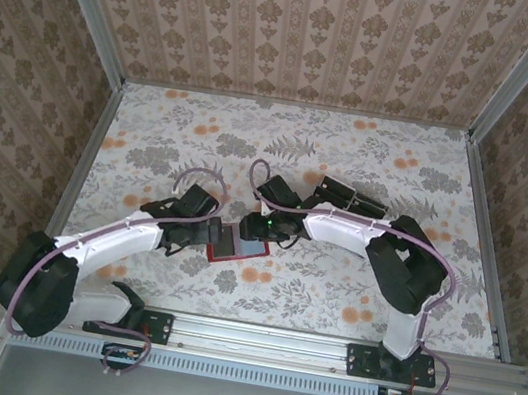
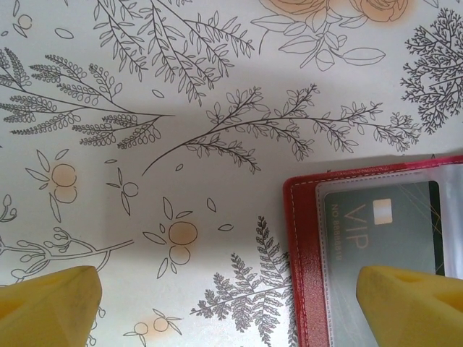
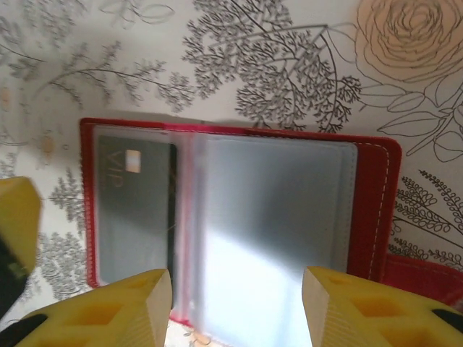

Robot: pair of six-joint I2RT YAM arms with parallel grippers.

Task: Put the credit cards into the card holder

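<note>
The card holder [image 1: 235, 249] is a red wallet lying open on the floral table, between the two grippers. Its clear sleeves face up, and one sleeve holds a dark credit card [image 3: 134, 210] marked VIP. That card [image 2: 383, 224] sits under the plastic beside the red edge of the card holder [image 2: 304, 253]. My left gripper [image 2: 228, 307] is open at the wallet's left edge, with one yellow finger [image 2: 409, 303] over the sleeve. My right gripper [image 3: 235, 311] is open above the clear pages of the card holder [image 3: 372, 210], nothing held between its fingers. More dark cards [image 1: 346, 193] lie behind the right arm.
The wallet's red snap tab [image 3: 419, 278] sticks out at its right side. A yellow finger [image 3: 14, 224] of the left gripper shows at the wallet's left end. Patterned walls [image 1: 302, 32] enclose the table on three sides.
</note>
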